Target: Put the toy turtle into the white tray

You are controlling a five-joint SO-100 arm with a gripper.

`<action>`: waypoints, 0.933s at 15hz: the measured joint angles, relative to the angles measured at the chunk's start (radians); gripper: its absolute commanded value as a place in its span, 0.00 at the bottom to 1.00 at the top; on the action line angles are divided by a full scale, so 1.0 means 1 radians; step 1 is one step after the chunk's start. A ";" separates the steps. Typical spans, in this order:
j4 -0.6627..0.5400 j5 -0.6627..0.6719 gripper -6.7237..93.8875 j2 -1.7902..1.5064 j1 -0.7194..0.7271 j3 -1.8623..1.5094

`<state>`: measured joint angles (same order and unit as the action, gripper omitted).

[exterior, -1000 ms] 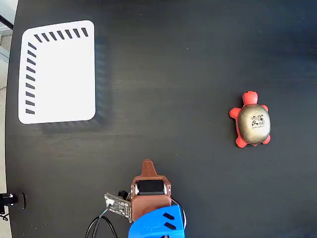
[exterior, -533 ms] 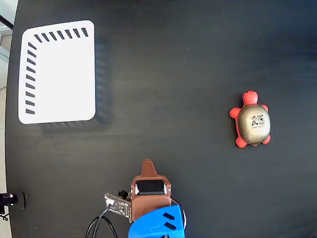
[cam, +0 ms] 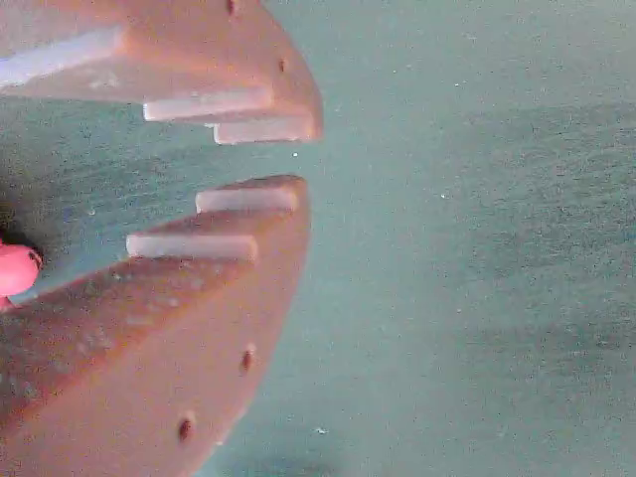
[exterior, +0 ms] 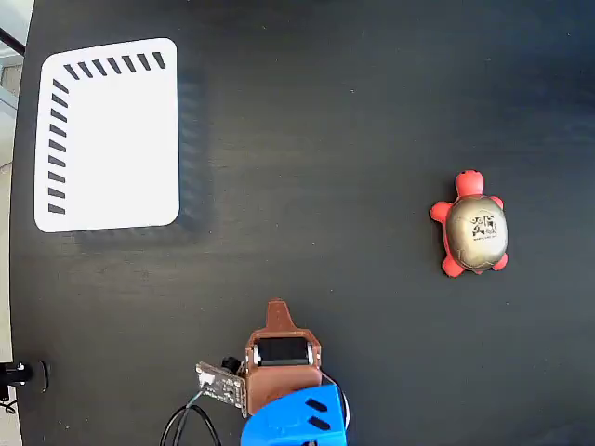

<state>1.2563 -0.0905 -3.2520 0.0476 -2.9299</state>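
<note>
The arm sits low at the bottom edge of the fixed view — its brown gripper (exterior: 276, 308) points upward, fingers (cam: 260, 195) slightly apart, holding nothing.

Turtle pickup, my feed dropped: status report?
Gripper empty, fingertips slightly apart, near the table's bottom edge in the fixed view. Toy turtle untouched at right. White tray empty, top left. Bare tabletop between them.

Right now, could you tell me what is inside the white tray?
In the fixed view the white tray holds nothing: its flat floor is bare, with dark slots along the top and left edges. The toy turtle lies apart on the black table. Nothing covers the tray.
</note>
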 measured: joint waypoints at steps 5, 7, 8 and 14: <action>-0.012 -0.011 0.07 0.041 -0.015 0.000; -0.075 -0.074 0.07 0.138 -0.031 0.002; -0.112 -0.098 0.07 0.193 -0.031 0.002; -0.081 -0.273 0.07 0.661 -0.092 0.327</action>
<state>1.1750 -0.3636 -2.5909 -0.0445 -2.6032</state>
